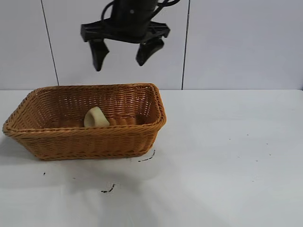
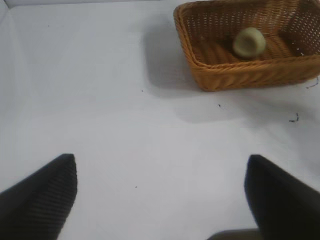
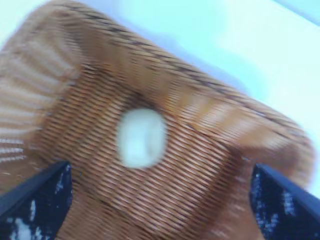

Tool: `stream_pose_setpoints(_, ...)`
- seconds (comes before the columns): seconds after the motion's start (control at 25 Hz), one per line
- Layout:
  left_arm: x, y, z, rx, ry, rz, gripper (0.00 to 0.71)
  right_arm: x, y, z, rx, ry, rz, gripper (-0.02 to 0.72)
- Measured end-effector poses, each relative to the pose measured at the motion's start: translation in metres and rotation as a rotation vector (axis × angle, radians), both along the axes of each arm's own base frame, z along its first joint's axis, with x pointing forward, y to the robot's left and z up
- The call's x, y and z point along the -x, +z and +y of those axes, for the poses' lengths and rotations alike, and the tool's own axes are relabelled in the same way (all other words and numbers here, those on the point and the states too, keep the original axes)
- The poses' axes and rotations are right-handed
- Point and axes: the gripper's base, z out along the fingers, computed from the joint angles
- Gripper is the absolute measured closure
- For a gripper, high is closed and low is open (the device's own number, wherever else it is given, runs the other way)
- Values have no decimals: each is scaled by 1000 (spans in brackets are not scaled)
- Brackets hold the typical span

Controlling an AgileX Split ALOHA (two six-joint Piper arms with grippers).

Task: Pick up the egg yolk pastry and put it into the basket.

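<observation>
The egg yolk pastry (image 1: 95, 117) is a pale cream lump lying on its side on the floor of the orange-brown wicker basket (image 1: 85, 142), at the table's left. My right gripper (image 1: 119, 66) hangs open and empty well above the basket, apart from the pastry. In the right wrist view the pastry (image 3: 141, 137) lies on the basket's weave (image 3: 215, 165) below the open gripper (image 3: 159, 170). My left gripper (image 2: 161, 158) is open and empty over bare table, outside the exterior view; from it the basket (image 2: 250, 75) and pastry (image 2: 249, 42) show far off.
The white table (image 1: 227, 156) stretches to the right of the basket. Small black marks (image 1: 108, 190) lie on it in front of the basket. A white panelled wall (image 1: 236, 42) stands behind.
</observation>
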Motion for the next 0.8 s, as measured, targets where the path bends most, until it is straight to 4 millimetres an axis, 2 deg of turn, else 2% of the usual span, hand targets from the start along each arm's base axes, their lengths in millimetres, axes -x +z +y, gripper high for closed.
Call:
stream_pose_setpoints(0.24, 0, 0, 0, 0, 0, 0, 17, -37, -3, -100, 33, -212, 73, 8)
stream_pose_setpoints(0.32, 0, 0, 0, 0, 0, 0, 17, -44, -4, -133, 41, -280, 102, 8)
stream_pose_setpoints(0.48, 0, 0, 0, 0, 0, 0, 17, -49, -6, -187, 56, -388, 163, 8)
stream_pose_setpoints(0.6, 0, 0, 0, 0, 0, 0, 17, -49, -8, -217, 65, -448, 209, 8)
stream_pose_setpoints(0.8, 0, 0, 0, 0, 0, 0, 17, -48, -3, -243, 59, -503, 211, 8)
